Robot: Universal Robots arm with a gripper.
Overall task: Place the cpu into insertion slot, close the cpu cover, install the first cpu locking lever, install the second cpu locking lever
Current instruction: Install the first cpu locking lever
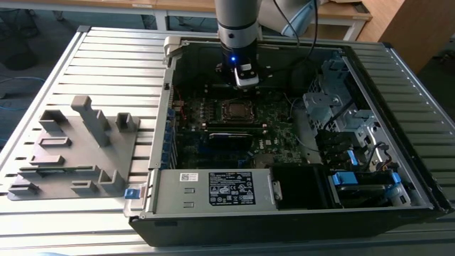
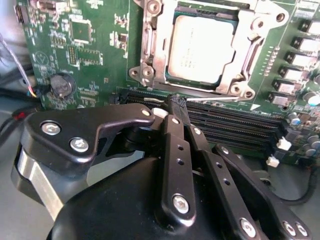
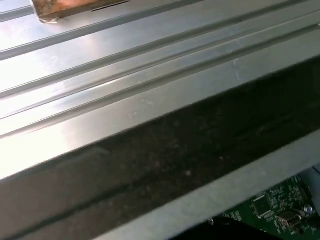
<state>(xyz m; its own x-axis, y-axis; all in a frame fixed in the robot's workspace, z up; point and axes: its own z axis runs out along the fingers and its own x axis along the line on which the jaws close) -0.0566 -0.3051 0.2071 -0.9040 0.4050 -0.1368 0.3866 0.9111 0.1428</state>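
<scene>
In the second wrist view the cpu [image 2: 200, 47] lies flat in the insertion slot [image 2: 172, 80], its grey metal top showing. The silver cpu cover [image 2: 151, 50] lies down around its edges. A thin silver locking lever [image 2: 220, 98] runs along the socket's near side. My gripper [image 2: 177, 102] is shut, its black fingertips pressed together right at that lever's end; I cannot tell whether they touch it. In the exterior view the gripper [image 1: 245, 82] hangs inside the open computer case [image 1: 163, 138], just behind the insertion slot [image 1: 235, 109].
Memory slots [image 2: 240, 125] and a coin battery [image 2: 62, 86] flank the socket. A black module [image 1: 231, 140], the power supply [image 1: 213, 189] and drive cages [image 1: 341, 117] crowd the case. A grey fixture [image 1: 71, 149] stands on the ribbed table [image 3: 125, 75] at the exterior view's left.
</scene>
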